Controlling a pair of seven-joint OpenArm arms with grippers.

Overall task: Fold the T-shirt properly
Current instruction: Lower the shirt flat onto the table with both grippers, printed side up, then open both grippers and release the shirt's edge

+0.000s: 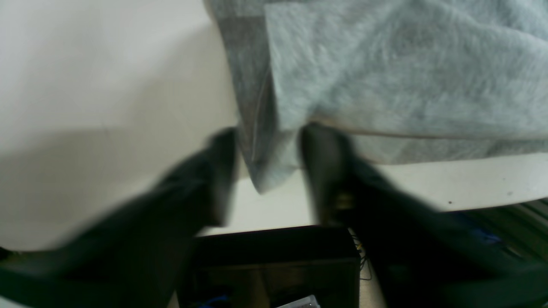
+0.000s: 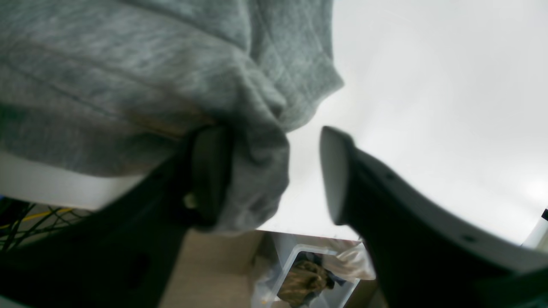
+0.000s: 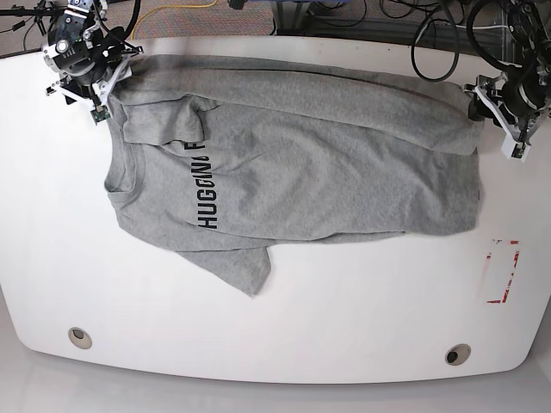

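Observation:
The heather-grey T-shirt (image 3: 327, 172) lies on the white table (image 3: 344, 327), its far part folded over and black lettering (image 3: 205, 185) showing at the left. My left gripper (image 1: 272, 171) is at the shirt's far right corner. Its fingers stand apart and blurred, with a loose corner of cloth (image 1: 265, 171) hanging between them. My right gripper (image 2: 274, 175) is at the shirt's far left corner. It is open too: bunched cloth (image 2: 257, 179) rests against one finger (image 2: 209, 171), and a clear gap separates it from the other finger (image 2: 338, 171).
A red-outlined mark (image 3: 501, 271) sits on the table near its right edge. Two round grommets (image 3: 79, 337) (image 3: 458, 354) lie near the front edge. Cables (image 3: 430, 34) run along the far edge. Below the table edge are a bin (image 2: 308, 273) and a black box (image 1: 274, 256).

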